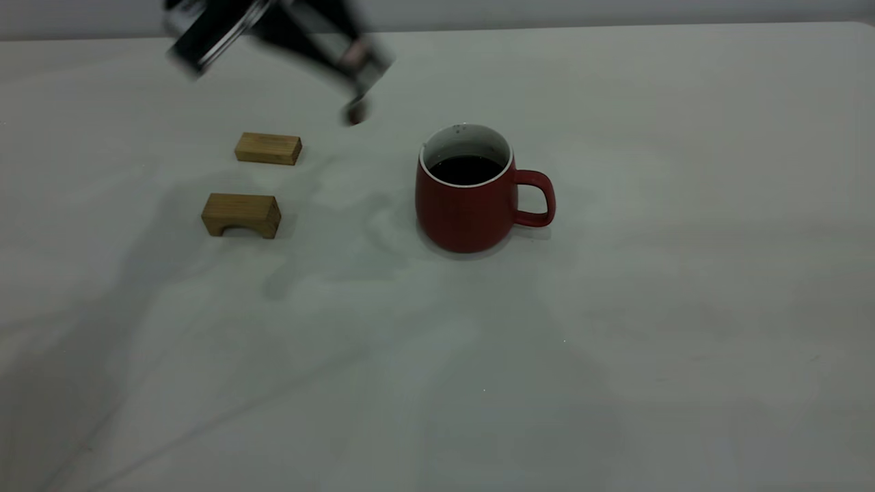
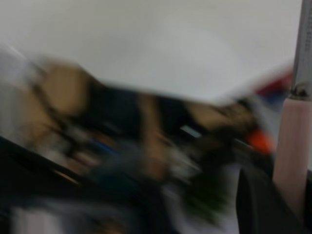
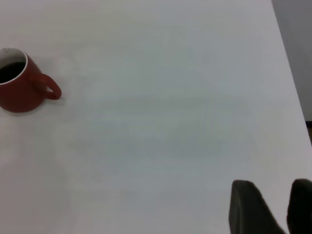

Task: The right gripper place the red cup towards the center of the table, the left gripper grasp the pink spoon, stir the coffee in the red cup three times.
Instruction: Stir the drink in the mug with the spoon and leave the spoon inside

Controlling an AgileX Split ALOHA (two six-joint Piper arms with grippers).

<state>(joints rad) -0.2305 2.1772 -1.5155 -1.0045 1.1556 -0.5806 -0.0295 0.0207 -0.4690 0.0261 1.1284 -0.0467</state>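
Pink spoon (image 2: 292, 146) pinched in left tool (image 1: 355, 102), raised beside red cup (image 1: 472, 198); cup holds coffee (image 1: 466, 169). Right tool (image 3: 273, 209) partly open, over counter (image 1: 615, 342).

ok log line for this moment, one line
cup: centre of table, coffee inside | left gripper: raised behind cup, holding spoon | right gripper: far from cup, empty | blocks: left

exterior view high, facing arms; shares red cup (image 1: 472, 195) with right wrist.
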